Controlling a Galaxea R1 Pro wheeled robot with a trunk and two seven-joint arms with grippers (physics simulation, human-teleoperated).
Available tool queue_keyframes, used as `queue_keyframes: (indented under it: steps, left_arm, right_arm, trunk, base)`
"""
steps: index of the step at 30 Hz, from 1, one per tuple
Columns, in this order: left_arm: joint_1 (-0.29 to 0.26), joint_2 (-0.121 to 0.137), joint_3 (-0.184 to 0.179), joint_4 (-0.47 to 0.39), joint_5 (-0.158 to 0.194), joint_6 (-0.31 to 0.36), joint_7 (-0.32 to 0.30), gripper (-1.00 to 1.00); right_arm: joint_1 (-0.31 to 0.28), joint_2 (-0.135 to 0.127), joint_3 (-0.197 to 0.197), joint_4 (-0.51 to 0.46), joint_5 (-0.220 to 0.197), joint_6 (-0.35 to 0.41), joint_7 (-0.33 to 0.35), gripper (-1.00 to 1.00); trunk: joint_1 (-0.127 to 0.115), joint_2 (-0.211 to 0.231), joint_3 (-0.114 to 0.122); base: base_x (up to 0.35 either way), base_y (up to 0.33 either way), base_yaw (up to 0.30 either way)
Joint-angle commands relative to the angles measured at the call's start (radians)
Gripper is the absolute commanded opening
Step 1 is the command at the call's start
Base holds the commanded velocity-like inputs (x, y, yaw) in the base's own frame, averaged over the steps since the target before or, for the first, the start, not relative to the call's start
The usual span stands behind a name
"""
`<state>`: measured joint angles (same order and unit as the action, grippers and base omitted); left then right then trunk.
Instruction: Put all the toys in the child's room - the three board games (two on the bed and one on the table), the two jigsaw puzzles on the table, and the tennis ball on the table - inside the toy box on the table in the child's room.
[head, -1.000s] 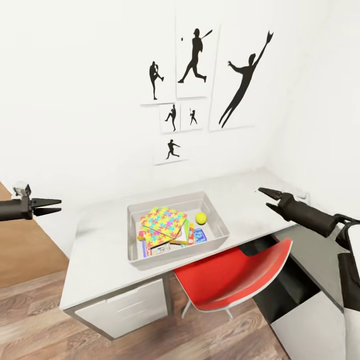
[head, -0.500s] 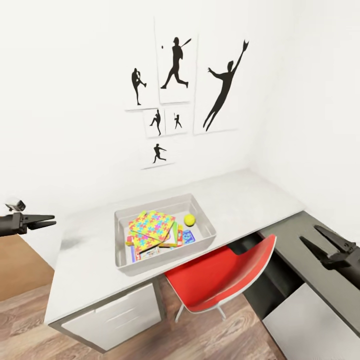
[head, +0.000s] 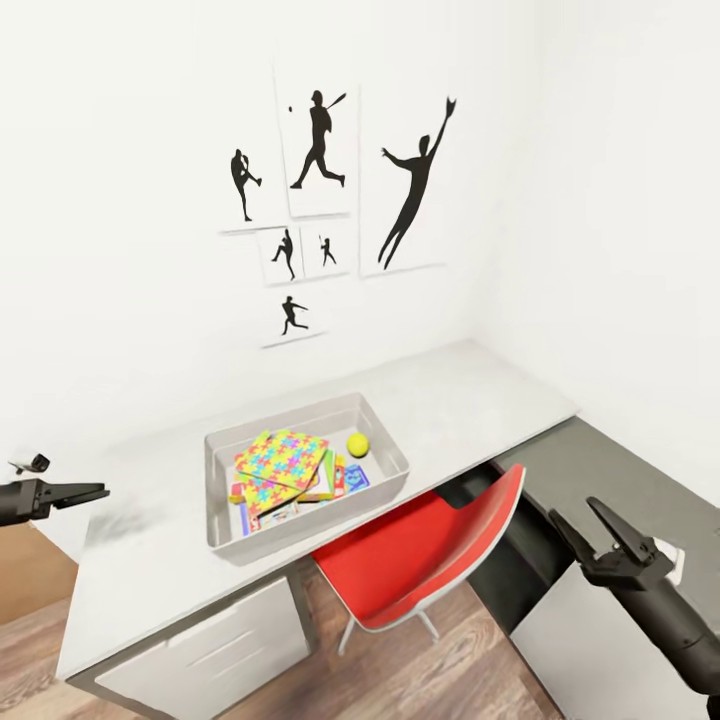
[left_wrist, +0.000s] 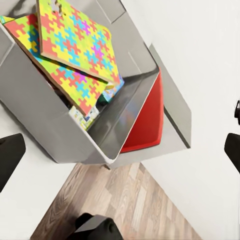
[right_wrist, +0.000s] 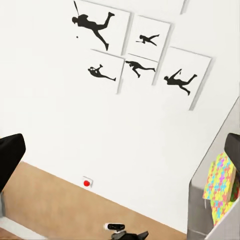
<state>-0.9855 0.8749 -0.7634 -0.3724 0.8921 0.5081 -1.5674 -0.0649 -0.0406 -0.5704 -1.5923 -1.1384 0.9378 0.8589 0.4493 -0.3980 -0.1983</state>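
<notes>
I count two jigsaw puzzles (head: 280, 458) stacked in the toy box (head: 222, 525) on the desk (head: 130, 570), one tennis ball (head: 358, 445) beside them, far from my left fingers (head: 88, 492), wide, right fingers (head: 588, 522) wide, both empty, left wrist view shows red chair (left_wrist: 148, 116), right wrist view wall pictures (right_wrist: 137, 52).

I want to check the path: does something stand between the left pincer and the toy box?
Nothing visible does. The left pincer hangs open beside the table; bare tabletop separates it from the toy box.

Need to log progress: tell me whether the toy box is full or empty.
Partly filled. The toy box holds the stacked jigsaw puzzles, the tennis ball and game boxes underneath; bare floor shows around the ball.
</notes>
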Motion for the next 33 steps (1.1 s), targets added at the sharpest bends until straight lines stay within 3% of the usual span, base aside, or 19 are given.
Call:
queue_keyframes:
  steps: [1,7,10,16,21,33]
  left_arm:
    - [0.001,0.001,-0.007,0.001,0.008,0.010,-0.003,1.00]
    - [0.012,0.010,-0.005,0.006,0.013,0.009,-0.003,1.00]
    - [0.013,0.011,-0.004,0.007,0.012,0.009,-0.003,1.00]
    - [0.014,0.003,-0.001,0.004,0.013,0.009,-0.003,1.00]
    - [0.014,0.001,0.001,0.002,0.013,0.009,-0.003,1.00]
    - [0.014,0.002,0.001,0.001,0.013,0.009,-0.003,1.00]
  right_arm:
    - [0.001,0.001,0.010,0.000,0.004,-0.011,0.017,1.00]
    - [0.008,-0.001,0.074,0.000,0.050,-0.127,0.085,1.00]
    - [0.012,0.003,0.102,0.000,0.129,-0.178,0.098,1.00]
    - [0.014,0.004,0.172,0.000,0.218,-0.299,0.156,1.00]
    - [0.014,0.001,0.188,0.000,0.233,-0.347,0.196,1.00]
    - [0.014,0.001,0.192,0.000,0.238,-0.359,0.204,1.00]
  trunk:
    - [0.001,-0.002,0.000]
    - [0.001,-0.002,0.009]
    - [0.001,-0.002,0.013]
    - [0.001,-0.002,0.020]
    - [0.001,-0.002,0.020]
    - [0.001,-0.002,0.021]
  base:
    - [0.000,0.000,-0.158]
    - [0.000,0.000,-0.157]
    - [0.000,0.000,-0.156]
    - [0.000,0.000,-0.102]
    - [0.000,0.000,-0.015]
    - [0.000,0.000,-0.001]
